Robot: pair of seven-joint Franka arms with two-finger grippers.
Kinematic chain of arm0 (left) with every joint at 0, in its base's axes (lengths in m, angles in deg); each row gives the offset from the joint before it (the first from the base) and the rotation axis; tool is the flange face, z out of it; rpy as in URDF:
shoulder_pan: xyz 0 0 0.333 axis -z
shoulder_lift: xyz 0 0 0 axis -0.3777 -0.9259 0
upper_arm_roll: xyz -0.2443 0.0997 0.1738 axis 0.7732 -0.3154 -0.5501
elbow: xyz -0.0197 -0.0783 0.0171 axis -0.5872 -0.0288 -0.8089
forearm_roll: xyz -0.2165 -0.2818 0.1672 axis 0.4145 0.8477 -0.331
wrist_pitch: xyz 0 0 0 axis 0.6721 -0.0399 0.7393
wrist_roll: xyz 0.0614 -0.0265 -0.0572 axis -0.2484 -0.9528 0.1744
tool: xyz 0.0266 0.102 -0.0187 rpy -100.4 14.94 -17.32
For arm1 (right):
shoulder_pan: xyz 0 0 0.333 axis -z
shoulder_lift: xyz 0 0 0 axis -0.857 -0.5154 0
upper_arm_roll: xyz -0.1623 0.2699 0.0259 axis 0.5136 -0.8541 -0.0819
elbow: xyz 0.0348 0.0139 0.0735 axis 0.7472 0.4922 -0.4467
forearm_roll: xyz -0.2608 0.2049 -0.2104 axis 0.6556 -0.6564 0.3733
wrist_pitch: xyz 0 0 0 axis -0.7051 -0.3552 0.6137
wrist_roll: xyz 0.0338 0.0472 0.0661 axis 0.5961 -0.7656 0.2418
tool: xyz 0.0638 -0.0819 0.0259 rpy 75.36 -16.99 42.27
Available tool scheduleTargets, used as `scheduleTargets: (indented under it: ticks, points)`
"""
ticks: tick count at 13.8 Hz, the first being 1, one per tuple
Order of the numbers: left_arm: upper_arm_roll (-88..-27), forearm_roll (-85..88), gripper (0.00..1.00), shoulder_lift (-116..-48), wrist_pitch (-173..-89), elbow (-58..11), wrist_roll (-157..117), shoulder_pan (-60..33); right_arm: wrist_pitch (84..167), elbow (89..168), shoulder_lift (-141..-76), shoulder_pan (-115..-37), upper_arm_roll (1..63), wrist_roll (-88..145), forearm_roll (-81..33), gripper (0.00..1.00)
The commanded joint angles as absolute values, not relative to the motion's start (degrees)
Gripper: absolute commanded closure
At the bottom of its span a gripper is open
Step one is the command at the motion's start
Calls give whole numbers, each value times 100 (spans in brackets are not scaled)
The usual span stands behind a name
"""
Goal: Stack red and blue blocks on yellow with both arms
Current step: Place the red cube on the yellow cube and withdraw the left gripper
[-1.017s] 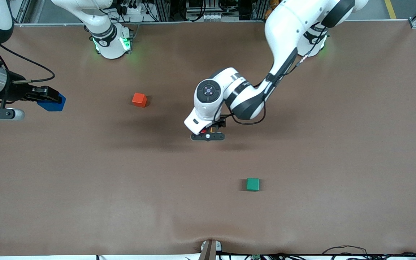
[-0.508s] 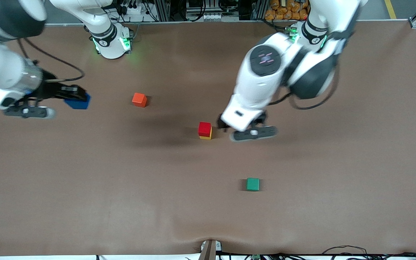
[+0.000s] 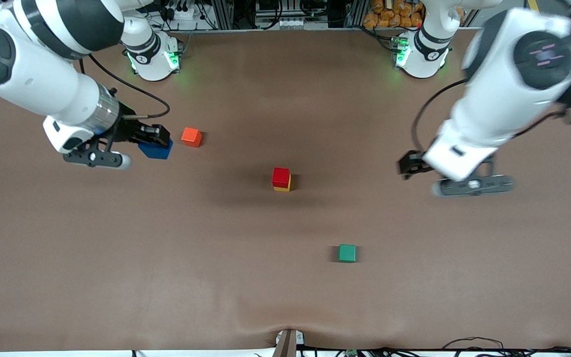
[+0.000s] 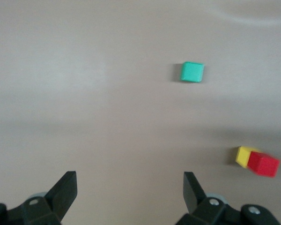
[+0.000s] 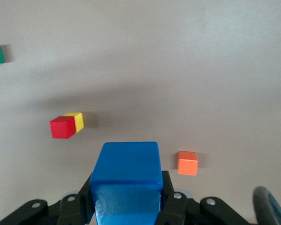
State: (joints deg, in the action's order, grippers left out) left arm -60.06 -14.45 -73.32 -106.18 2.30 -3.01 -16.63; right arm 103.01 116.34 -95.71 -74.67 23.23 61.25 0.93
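Note:
The red block (image 3: 281, 176) sits on the yellow cube (image 3: 284, 188) at the table's middle; the stack also shows in the left wrist view (image 4: 263, 164) and the right wrist view (image 5: 62, 127). My right gripper (image 3: 156, 140) is shut on the blue block (image 3: 155, 150), held in the air beside the orange-red cube (image 3: 191, 137); the blue block shows large at the bottom of the right wrist view (image 5: 126, 176). My left gripper (image 3: 411, 166) is open and empty, over bare table toward the left arm's end; its fingers (image 4: 65, 192) stand wide apart.
A green cube (image 3: 347, 253) lies nearer the front camera than the stack, also in the left wrist view (image 4: 192, 72). The orange-red cube shows in the right wrist view (image 5: 188, 163). The arms' bases (image 3: 151, 54) stand along the table's back edge.
My left gripper let go of the red block on the yellow cube and drew away toward the left arm's end. My right gripper carried the blue block toward the table's middle.

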Motion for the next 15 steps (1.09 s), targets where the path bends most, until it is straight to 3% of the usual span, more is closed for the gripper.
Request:
scheduleTargets:
  ticks: [1,8,15]
  points:
    - [-5988,-1454,0,-6850,-10374,37,-654,-2120,10188,10824,-10216,-7778,2382,6899,-20,100]
    - [-5953,-1340,0,-6402,-10084,-147,-1919,-3272,11005,10156,-11420,-8630,2382,7868,-46,100]
    - [-5962,-769,0,-5286,-10206,-1482,-1983,-3827,11303,10058,-12036,-9246,2382,8377,-46,100]
